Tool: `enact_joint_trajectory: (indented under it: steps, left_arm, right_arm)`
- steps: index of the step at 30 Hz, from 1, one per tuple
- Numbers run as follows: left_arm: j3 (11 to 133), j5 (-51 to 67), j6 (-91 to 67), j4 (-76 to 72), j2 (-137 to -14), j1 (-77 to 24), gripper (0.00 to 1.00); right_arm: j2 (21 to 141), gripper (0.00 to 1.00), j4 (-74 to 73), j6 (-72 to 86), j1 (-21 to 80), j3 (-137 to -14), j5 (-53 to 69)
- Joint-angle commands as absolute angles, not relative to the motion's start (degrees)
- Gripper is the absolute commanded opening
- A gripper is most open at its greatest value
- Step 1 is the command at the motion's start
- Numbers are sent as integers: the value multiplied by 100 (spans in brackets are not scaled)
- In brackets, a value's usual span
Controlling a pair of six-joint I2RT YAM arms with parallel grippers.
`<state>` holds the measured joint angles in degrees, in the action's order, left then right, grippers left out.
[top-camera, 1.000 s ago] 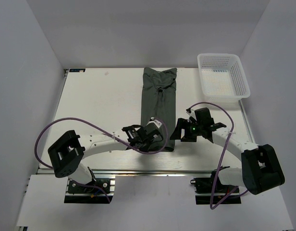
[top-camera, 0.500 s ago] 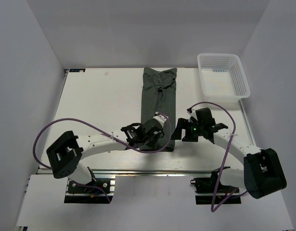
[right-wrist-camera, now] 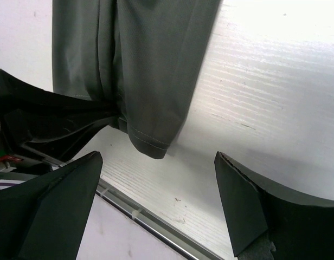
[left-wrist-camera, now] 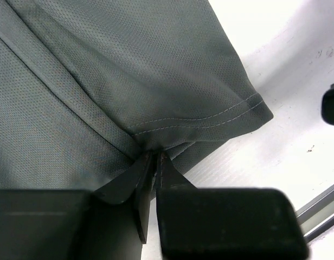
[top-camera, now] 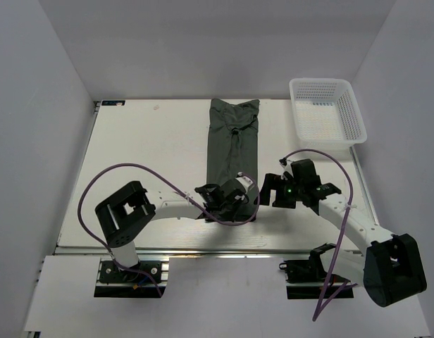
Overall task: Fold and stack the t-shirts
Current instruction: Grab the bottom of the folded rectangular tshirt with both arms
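A dark grey-green t-shirt (top-camera: 233, 137) lies folded into a long narrow strip down the middle of the table. My left gripper (top-camera: 239, 199) sits at the strip's near end. In the left wrist view its jaws (left-wrist-camera: 154, 153) are pinched shut on the hem, and the cloth (left-wrist-camera: 129, 70) bunches into a crease there. My right gripper (top-camera: 265, 191) hovers just right of the shirt's near right corner. In the right wrist view it (right-wrist-camera: 158, 157) stands wide open, with the hemmed corner of the t-shirt (right-wrist-camera: 151, 59) between and just ahead of its fingertips, untouched.
A white mesh basket (top-camera: 326, 109) stands at the back right of the table. The table's near edge and its metal rail (right-wrist-camera: 145, 219) run just below the shirt's near end. The left gripper's dark body (right-wrist-camera: 53, 119) shows at the left of the right wrist view.
My left gripper slid right to the near hem and closed on it. The right gripper shifted slightly right and stayed open.
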<state>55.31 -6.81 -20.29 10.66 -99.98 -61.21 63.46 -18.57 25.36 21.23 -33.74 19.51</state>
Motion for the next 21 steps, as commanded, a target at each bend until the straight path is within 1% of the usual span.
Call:
enact_joint_trajectory:
  steps: [1,2,3,4,5,6,7,8,9,10,12,16,19,21]
  left_arm:
    - [5555,-492,-1951,1239,-9976,-6091,19]
    - [5616,-492,-1951,1239,-9897,-6091,19]
    - [5616,-492,-1951,1239,-9783,-6091,21]
    - [5616,-492,-1873,1239,-9495,-6091,24]
    - [5616,-649,-1715,1239,-9327,-6152,29]
    - [5616,-772,-1653,1239,-9151,-6231,39]
    - [5616,-773,-1600,1239,-8967,-6231,63]
    - [5555,-721,-1600,1239,-8582,-6231,76]
    - [5476,-782,-1600,1239,-8387,-6231,91]
    - [5389,-843,-1600,1239,-8193,-6231,100]
    - [5388,-1045,-1713,1467,-7702,-6231,100]
    - [5248,-1677,-2275,2170,-7147,-6091,100]
    - [5098,-2266,-2951,2994,-7041,-6030,100]
    - [4879,-2443,-3433,3233,-7101,-5977,100]
  right_arm:
    - [6232,90,-2039,2548,2118,-3357,1846]
    - [6240,90,-2039,2549,2118,-3349,1854]
    - [6205,90,-2030,2566,2118,-3357,1863]
    - [6222,90,-1995,2575,2127,-3349,1881]
    - [6266,90,-2004,2593,2127,-3366,1872]
    - [6275,90,-2004,2584,2144,-3375,1924]
    - [6301,90,-2004,2593,2136,-3401,1968]
    - [6319,90,-1978,2575,2153,-3401,2004]
    - [6380,90,-1960,2575,2145,-3419,2126]
    - [6416,90,-1925,2584,2153,-3410,2179]
    - [6556,90,-1881,2593,2144,-3428,2267]
    - [6846,90,-1697,2680,2188,-3437,2487]
    - [7013,90,-1494,2786,2250,-3384,2593]
    - [7136,90,-1415,2847,2311,-3358,2575]
